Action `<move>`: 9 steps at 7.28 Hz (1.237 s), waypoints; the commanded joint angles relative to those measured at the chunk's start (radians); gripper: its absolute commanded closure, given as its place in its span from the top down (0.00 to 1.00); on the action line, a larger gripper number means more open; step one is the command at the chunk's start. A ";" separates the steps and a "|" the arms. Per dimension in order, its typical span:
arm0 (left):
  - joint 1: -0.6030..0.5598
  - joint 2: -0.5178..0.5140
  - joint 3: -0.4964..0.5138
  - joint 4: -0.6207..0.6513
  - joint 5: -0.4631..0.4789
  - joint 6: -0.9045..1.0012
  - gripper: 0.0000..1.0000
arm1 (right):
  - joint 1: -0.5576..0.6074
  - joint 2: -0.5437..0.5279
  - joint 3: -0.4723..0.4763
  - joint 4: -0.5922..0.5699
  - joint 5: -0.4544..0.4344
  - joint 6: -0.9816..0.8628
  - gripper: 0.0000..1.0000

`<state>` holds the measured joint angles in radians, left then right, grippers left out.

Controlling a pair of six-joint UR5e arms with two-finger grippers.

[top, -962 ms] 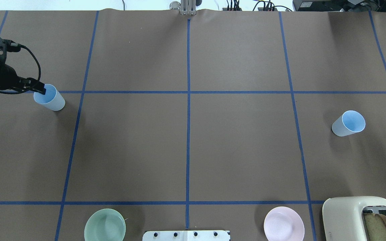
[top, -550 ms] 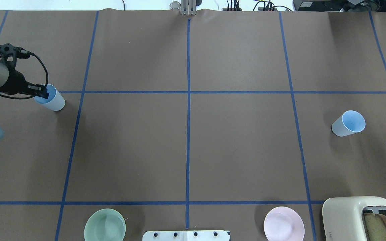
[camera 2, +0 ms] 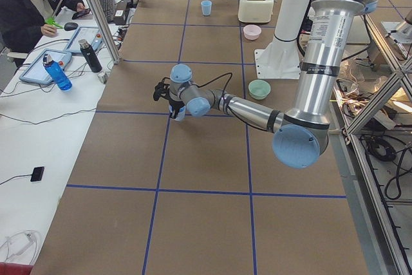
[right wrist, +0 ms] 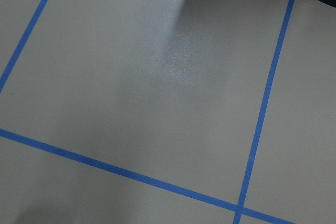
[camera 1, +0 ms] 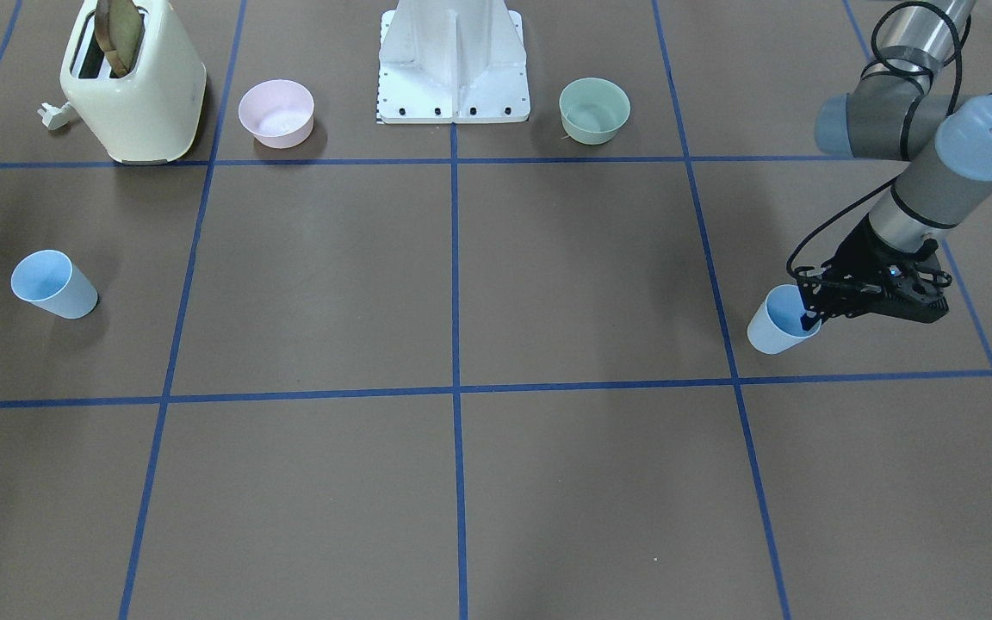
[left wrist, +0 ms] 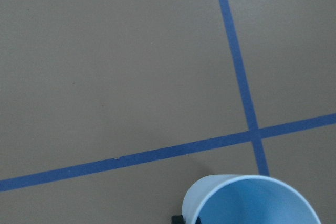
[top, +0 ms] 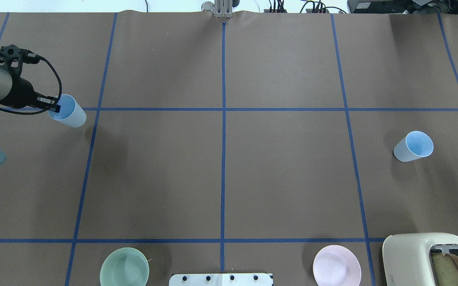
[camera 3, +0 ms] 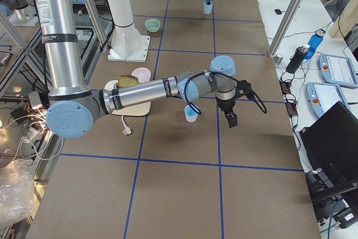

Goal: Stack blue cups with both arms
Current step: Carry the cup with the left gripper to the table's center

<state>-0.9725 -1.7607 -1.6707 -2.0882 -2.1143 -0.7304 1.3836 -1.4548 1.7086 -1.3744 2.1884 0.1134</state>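
Observation:
One blue cup [top: 69, 113] is at the table's left, gripped at its rim by my left gripper [top: 54, 106], one finger inside and one outside. It hangs tilted just above the table in the front-facing view [camera 1: 773, 327], and its rim shows at the bottom of the left wrist view [left wrist: 252, 203]. The other blue cup [top: 413, 146] stands alone at the right and also shows in the front-facing view [camera 1: 54, 284]. My right gripper [camera 3: 229, 117] hovers beside that cup [camera 3: 191, 114] and apart from it; I cannot tell whether it is open or shut.
A cream toaster [top: 427, 258] with bread in it, a pink bowl [top: 336, 265] and a green bowl [top: 124, 267] stand along the near edge beside the white pedestal [camera 1: 453, 60]. An operator [camera 2: 32, 4] sits at a side desk.
My left gripper went into the left cup's rim, closed on it, and has carried it a little to the right. The right cup has not moved.

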 commanded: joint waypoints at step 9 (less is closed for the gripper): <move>0.508 -0.625 0.100 0.468 0.387 -0.485 0.00 | -0.015 0.004 -0.001 0.000 0.001 0.040 1.00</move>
<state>-0.5015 -2.3582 -1.6033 -1.6172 -1.7597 -1.2048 1.3739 -1.4523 1.7051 -1.3744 2.1888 0.1401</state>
